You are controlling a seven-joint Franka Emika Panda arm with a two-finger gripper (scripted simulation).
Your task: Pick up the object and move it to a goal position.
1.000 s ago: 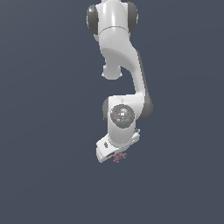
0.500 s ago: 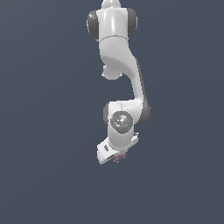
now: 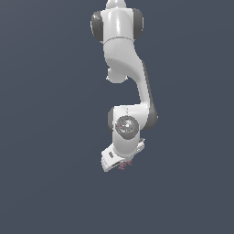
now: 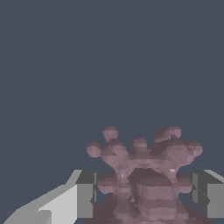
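Most of the object (image 4: 146, 179) hides behind the end effector (image 3: 122, 163).

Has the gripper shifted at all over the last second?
Cannot tell. In the exterior view the gripper with the pink spiky object sits at nearly the same spot in the frame; the plain background offers no fixed landmark to judge any small shift.
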